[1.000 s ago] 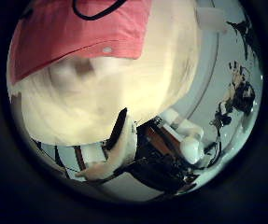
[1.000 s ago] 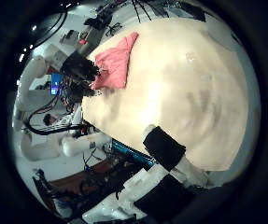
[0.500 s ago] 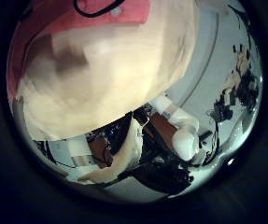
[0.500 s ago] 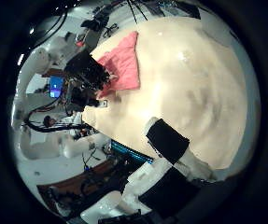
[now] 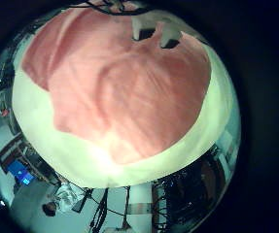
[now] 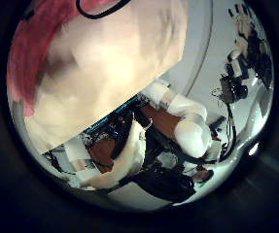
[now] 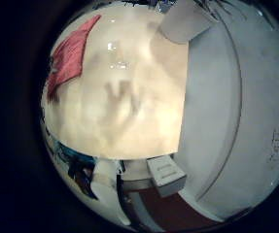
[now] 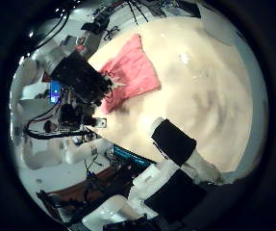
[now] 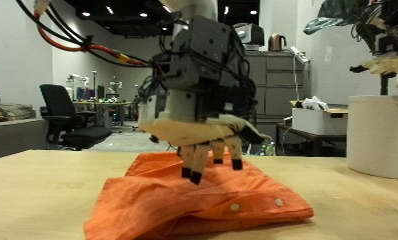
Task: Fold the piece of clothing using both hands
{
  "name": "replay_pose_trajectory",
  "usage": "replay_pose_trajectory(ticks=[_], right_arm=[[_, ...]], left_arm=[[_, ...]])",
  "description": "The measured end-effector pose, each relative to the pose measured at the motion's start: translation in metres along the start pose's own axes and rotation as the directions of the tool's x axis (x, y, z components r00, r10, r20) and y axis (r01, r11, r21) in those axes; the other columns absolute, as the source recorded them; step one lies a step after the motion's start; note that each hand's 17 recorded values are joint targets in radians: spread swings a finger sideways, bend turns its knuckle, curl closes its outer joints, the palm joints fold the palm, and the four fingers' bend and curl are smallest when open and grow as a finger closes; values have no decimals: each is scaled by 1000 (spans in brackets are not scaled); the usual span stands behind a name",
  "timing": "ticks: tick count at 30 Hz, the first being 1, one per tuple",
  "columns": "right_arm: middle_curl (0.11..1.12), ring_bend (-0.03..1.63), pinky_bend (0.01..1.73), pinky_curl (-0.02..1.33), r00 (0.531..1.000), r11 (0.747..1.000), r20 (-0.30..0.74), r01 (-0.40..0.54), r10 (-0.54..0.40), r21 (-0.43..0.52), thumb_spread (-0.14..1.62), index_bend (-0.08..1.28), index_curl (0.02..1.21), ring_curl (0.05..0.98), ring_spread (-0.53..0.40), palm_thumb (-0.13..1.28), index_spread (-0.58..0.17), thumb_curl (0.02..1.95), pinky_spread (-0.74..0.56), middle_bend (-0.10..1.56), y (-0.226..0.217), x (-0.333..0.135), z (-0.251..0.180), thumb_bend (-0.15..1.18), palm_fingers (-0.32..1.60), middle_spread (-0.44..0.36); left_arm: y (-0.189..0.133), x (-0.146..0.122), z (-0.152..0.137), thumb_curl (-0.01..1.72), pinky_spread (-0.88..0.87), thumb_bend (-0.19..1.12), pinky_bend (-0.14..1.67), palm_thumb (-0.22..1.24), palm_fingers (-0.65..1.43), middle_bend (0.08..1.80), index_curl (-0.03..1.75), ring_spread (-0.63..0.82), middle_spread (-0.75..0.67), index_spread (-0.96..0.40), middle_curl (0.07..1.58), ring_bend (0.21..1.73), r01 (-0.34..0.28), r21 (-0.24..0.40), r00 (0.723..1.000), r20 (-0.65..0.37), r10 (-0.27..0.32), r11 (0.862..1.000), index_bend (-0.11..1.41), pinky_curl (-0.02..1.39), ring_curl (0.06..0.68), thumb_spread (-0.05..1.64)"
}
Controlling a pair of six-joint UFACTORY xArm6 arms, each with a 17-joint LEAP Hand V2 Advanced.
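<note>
An orange buttoned garment lies crumpled on the wooden table. My left hand hangs right over it, fingers straight and pointing down, tips at the cloth's top fold and holding nothing. The left little finger side palm view is filled by the garment, with fingertips at its edge. My right hand is raised high and off to the side, fingers spread. From there the garment and the left hand look small, and the garment lies at the table's far end.
A white cylindrical container stands at the table's edge under the right hand, also seen as the white container. Bare tabletop stretches between the garment and the right hand. Office chairs and shelving stand beyond the table.
The left thumb side camera has swung off the garment toward the table edge. In the right thumb side view the garment now looks larger and more spread out, with the left hand still at its edge.
</note>
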State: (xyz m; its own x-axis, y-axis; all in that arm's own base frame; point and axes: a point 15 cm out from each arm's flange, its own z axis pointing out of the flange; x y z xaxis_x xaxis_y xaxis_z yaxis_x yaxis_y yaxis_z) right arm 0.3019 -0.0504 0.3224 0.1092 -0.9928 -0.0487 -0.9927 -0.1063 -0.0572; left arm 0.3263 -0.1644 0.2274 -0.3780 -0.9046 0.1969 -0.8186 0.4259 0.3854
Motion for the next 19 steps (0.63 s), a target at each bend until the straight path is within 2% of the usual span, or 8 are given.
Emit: replay_pose_trajectory(ticks=[2,4,6,8,12,15,17,19], right_arm=[[340,345,396,264,1000,1000,-2,10,-10,19,1273,166,291,213,130,567,-362,327,319,242,-8,-3,-10,-11,238,-14],[340,337,388,263,999,999,-3,38,-38,33,1279,175,293,213,128,578,-383,330,320,238,-17,-10,-20,-9,246,-31],[337,337,388,264,999,998,-8,45,-45,50,1283,175,295,215,128,585,-397,331,320,223,-24,-10,-29,-8,243,-38],[332,329,395,268,999,996,-15,52,-51,72,1290,174,298,216,130,595,-416,333,325,196,-31,-10,-40,-8,228,-75],[329,318,397,269,996,992,-32,88,-86,93,1294,171,296,217,131,594,-436,333,332,185,-43,-15,-51,-14,212,-94],[325,310,401,272,995,992,-31,94,-91,87,1291,170,296,218,136,591,-441,333,333,183,-52,-13,-51,-14,194,-108],[323,308,402,272,994,992,-25,105,-104,74,1290,170,294,219,138,590,-443,333,334,187,-57,-17,-50,-14,191,-111],[328,308,392,272,994,992,-19,113,-112,57,1294,165,293,222,142,585,-440,330,330,199,-59,-19,-45,-14,190,-98]], left_arm=[[8,-18,-21,233,454,-10,353,296,-2,210,261,545,475,237,315,545,36,55,999,24,-37,998,158,328,227,1309],[22,-39,-47,234,456,-9,346,299,-6,206,264,544,466,231,316,539,78,123,994,64,-86,989,160,324,224,1307],[38,-57,-74,235,460,-12,342,299,-5,197,268,544,459,224,315,537,124,201,984,99,-147,972,163,322,223,1303],[56,-75,-98,235,463,-15,339,292,-8,192,271,545,453,208,314,532,184,273,969,112,-221,944,163,321,221,1291],[94,-111,-121,237,472,-16,336,282,-9,186,279,543,446,181,307,520,296,361,936,74,-344,884,166,318,216,1266],[111,-120,-112,243,475,-15,335,285,-8,187,283,540,442,170,304,515,344,357,922,48,-385,868,164,317,216,1254],[124,-133,-103,244,477,-16,336,283,-10,184,285,540,440,165,300,514,389,349,905,25,-424,853,164,317,217,1247],[130,-135,-90,246,477,-15,334,282,-7,188,287,540,439,159,299,512,410,331,899,10,-437,850,164,317,217,1243]])
